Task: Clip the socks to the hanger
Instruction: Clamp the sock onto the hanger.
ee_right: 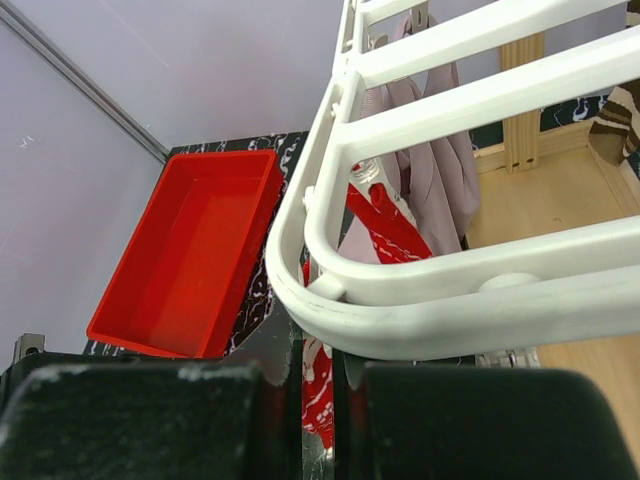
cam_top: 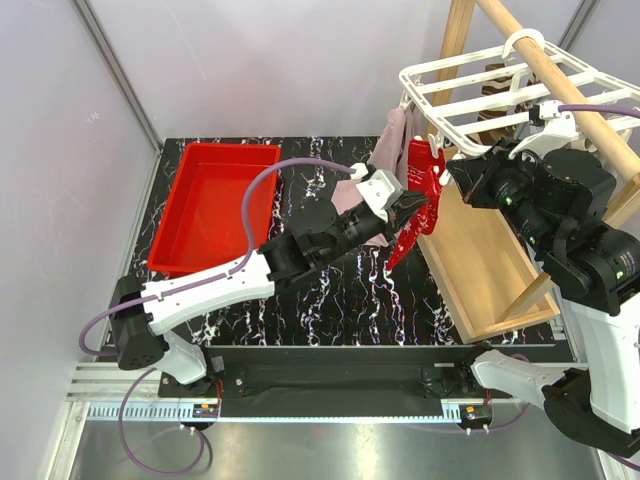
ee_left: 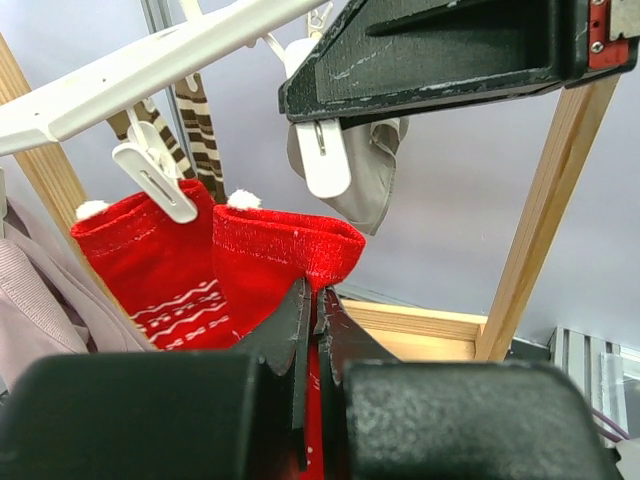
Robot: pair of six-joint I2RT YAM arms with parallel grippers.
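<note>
— Where is the loose red sock (ee_left: 290, 250)?

— In the left gripper (ee_left: 312, 298). At the centre of the left wrist view its jaws are pressed shut on the lower edge of the cuff, and the cuff stands open above the fingertips. In the overhead view the sock hangs right of centre, its lower end over the black marbled table (cam_top: 330, 290).

— And the hanger (cam_top: 470, 95)?

— Upper right of the overhead view, hooked over the wooden pole (cam_top: 565, 85). Its near-left corner rim sits directly above the sock.

— The right gripper (ee_right: 318, 378)?

— It is at the bottom of its wrist view, jaws close together, right under that curved corner rim. They seem to pinch something, though the rim hides the tips in that view.

— What already hangs there?

— A second red sock (ee_left: 150, 265) is at the lower left of the left wrist view. It is held by a white clip (ee_left: 155, 178) and touches the loose one. A beige-grey sock (ee_left: 378, 170) hangs behind, and a striped sock (ee_left: 200, 130) is at the upper left. The mauve socks (cam_top: 398, 135) hang at the hanger's left edge.

— Any room to move?

— It is tight at that corner, where both grippers and the red socks crowd together. Open table lies left of the left arm, up to the red tub (cam_top: 215, 200). The wooden frame (cam_top: 480, 265) stands just right of the sock.
</note>
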